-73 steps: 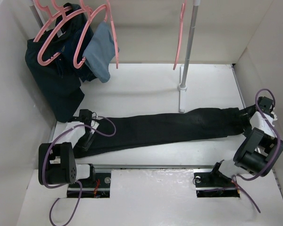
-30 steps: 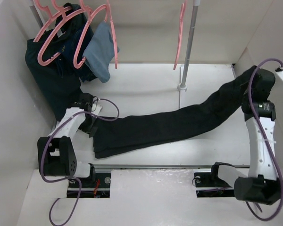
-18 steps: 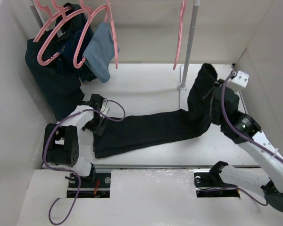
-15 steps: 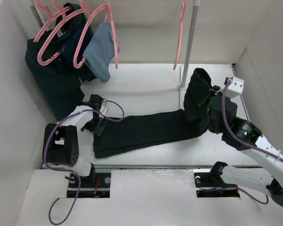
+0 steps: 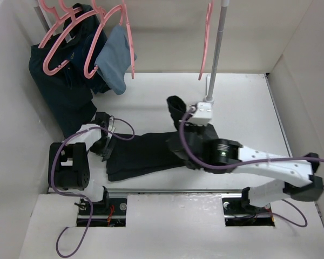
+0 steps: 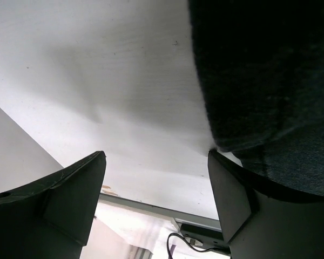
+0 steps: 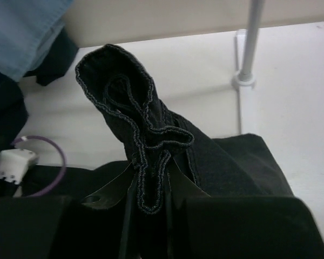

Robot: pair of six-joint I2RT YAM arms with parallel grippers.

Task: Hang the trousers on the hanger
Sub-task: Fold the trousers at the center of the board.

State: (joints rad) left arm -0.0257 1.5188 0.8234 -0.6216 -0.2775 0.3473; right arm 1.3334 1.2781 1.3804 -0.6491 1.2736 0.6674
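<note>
Reaching leftward across the table (image 5: 248,102), the right arm is raised high and stretched out. Its right gripper (image 7: 148,186) is clamped on a leg hem of the trousers (image 5: 143,154), which bunches up above the fingers, folded back over the rest. The left gripper (image 6: 155,159) sits at the trousers' other end, fingers spread, with fabric beside one finger. The hanger (image 5: 206,43) hangs beside the pole (image 5: 216,48), beyond the right gripper. The trousers' near edge runs close to the table's front rail.
</note>
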